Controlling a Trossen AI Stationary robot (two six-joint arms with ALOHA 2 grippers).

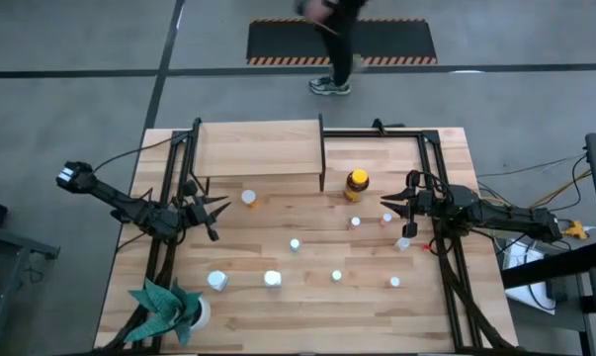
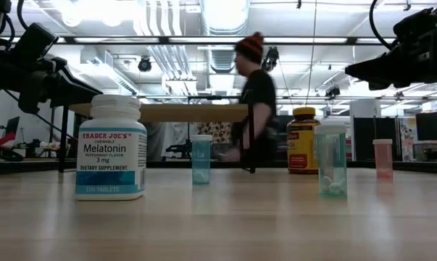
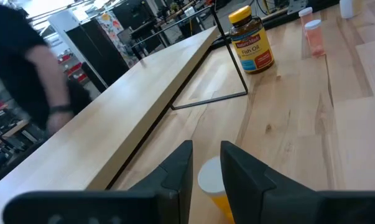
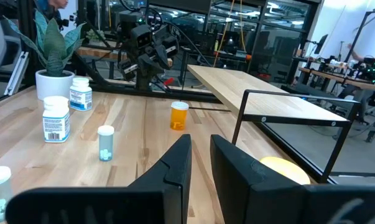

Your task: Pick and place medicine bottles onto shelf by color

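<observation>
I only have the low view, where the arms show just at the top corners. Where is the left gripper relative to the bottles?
Observer: From above, the left gripper sits just short of the small orange bottle with a white cap, which stands on the table near the front edge of the light-wood shelf on black metal legs.
Operator: Is it open?
Observer: Yes. The left wrist view shows its fingers apart, with that bottle just ahead of the gap.
Operator: And the right one?
Observer: The right gripper is open too. It points toward the large amber jar with a yellow lid, which stands on the table beside the shelf, not on it.
</observation>
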